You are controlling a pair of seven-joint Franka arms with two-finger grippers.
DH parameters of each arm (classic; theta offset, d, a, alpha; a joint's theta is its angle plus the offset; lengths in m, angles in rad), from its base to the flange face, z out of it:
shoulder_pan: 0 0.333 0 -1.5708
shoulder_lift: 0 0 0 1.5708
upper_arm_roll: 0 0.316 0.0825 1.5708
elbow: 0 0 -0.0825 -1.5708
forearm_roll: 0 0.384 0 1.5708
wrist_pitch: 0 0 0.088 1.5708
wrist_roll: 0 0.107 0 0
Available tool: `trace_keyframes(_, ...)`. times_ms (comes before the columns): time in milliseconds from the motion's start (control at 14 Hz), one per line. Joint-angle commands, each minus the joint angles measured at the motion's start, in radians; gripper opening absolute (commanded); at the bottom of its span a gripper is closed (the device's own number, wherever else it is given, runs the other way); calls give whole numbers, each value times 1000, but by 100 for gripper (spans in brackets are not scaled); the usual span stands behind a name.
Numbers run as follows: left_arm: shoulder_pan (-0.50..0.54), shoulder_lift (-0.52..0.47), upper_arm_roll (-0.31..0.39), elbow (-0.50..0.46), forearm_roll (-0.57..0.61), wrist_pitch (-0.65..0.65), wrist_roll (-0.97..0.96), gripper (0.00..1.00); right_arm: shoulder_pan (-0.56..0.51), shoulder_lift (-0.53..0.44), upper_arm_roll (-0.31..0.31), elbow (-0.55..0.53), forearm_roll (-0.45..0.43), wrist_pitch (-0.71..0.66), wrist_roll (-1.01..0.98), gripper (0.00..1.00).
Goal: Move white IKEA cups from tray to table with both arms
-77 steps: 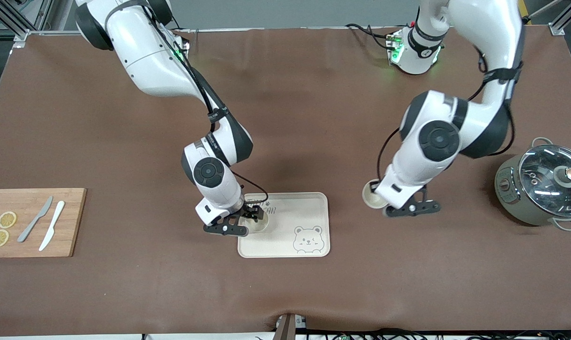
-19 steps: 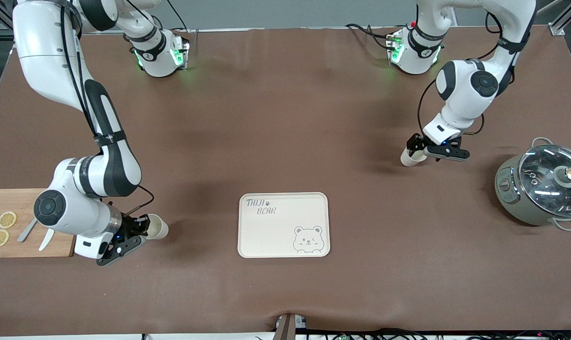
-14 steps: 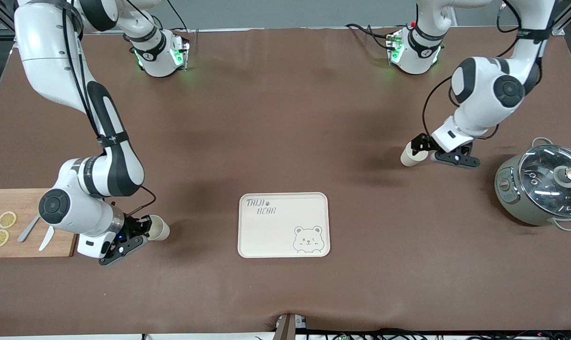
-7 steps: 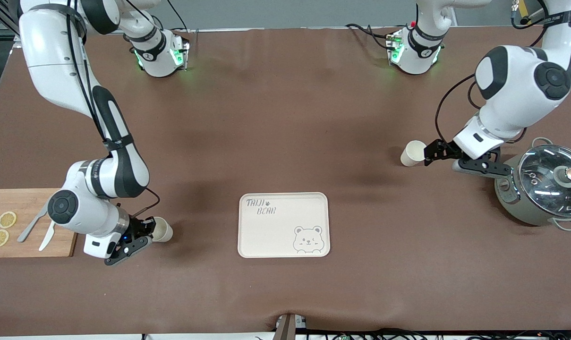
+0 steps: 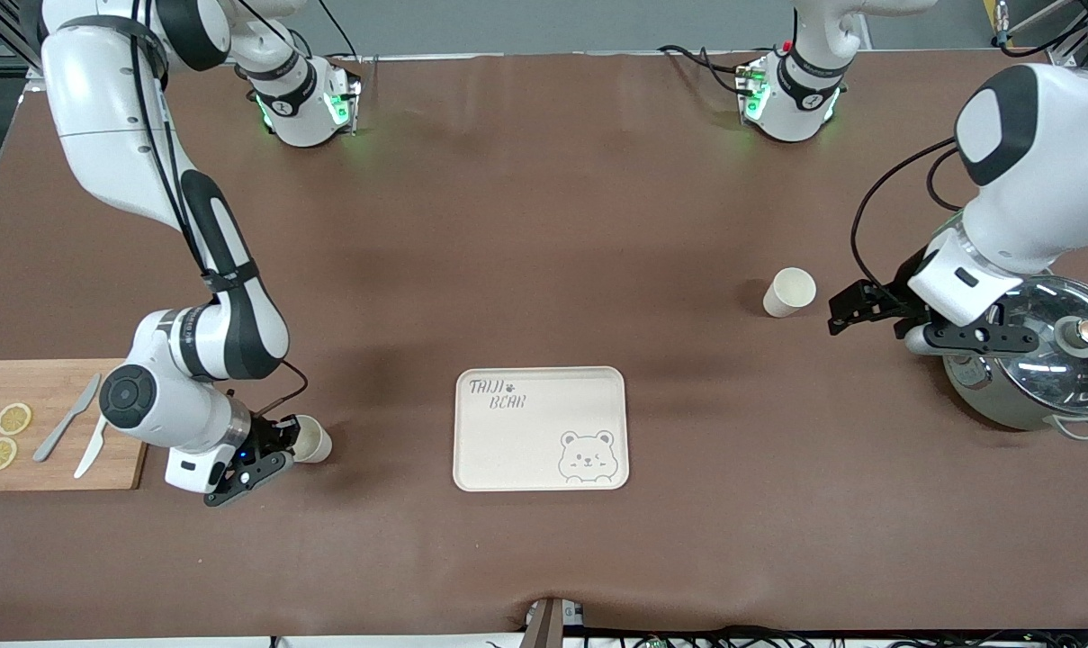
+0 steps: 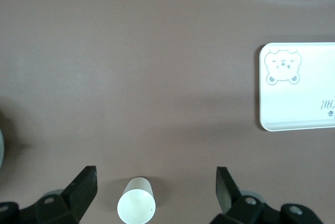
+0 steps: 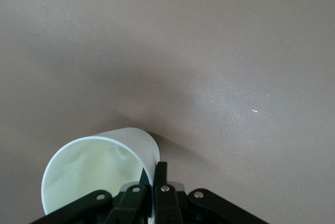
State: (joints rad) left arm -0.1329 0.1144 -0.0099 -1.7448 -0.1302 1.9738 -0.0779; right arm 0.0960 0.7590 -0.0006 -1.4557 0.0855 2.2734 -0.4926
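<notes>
One white cup (image 5: pixel 788 292) stands upright and free on the brown table, toward the left arm's end and farther from the front camera than the tray. My left gripper (image 5: pixel 854 308) is open and empty, up beside the pot and apart from that cup. In the left wrist view the cup (image 6: pixel 137 208) lies between the wide-open fingers (image 6: pixel 84 188) of the gripper (image 6: pixel 155 185). My right gripper (image 5: pixel 281 443) is shut on the wall of the second white cup (image 5: pixel 311 444), holding it tilted low over the table between the cutting board and the tray. The right wrist view shows the fingers (image 7: pixel 161 174) pinching the cup's (image 7: pixel 94 169) rim.
A cream bear-print tray (image 5: pixel 541 428) lies mid-table with nothing on it; it also shows in the left wrist view (image 6: pixel 298 93). A wooden cutting board (image 5: pixel 58 423) with lemon slices and two knives sits at the right arm's end. A grey-green pot with a glass lid (image 5: pixel 1034 360) stands at the left arm's end.
My left gripper let go of its cup, which now stands alone, and drew back toward the pot. My right gripper moved away from the tray toward the cutting board with its cup.
</notes>
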Motion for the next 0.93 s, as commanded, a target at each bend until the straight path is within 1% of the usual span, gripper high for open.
trace_keyframes(0, 10, 25, 7, 112, 24, -88, -16, 100, 1, -3, 2, -2, 13, 8, -14, 0)
trace_keyframes(286, 12, 24, 22, 194, 64, -160, -14, 100, 1, -3, 2, 0, 13, 8, -12, 0)
trace_keyframes(357, 13, 24, 27, 202, 64, -174, -14, 100, 1, -1, 2, 0, 14, 8, -11, 15)
trace_keyframes(429, 21, 16, 27, 203, 66, -179, -13, 100, 1, 2, 2, 3, 14, 8, -8, 49)
trace_keyframes(500, 38, 1, 27, 202, 70, -181, -8, 100, -1, 2, 2, 5, 14, 8, -7, 90)
trace_keyframes(571, 54, -10, 25, 203, 70, -181, 1, 100, -1, 0, 2, 8, 14, 3, -4, 100)
trace_keyframes(714, 64, -21, 27, 205, 70, -184, 10, 100, 1, -13, 4, 24, 14, -11, 0, 100)
trace_keyframes(786, 65, -27, 30, 203, 70, -187, 24, 100, 4, -27, 4, 38, 14, -50, 2, 100)
trace_keyframes(857, 73, -28, 37, 205, 70, -199, 32, 100, 4, -38, 5, 81, 14, -148, 3, 100)
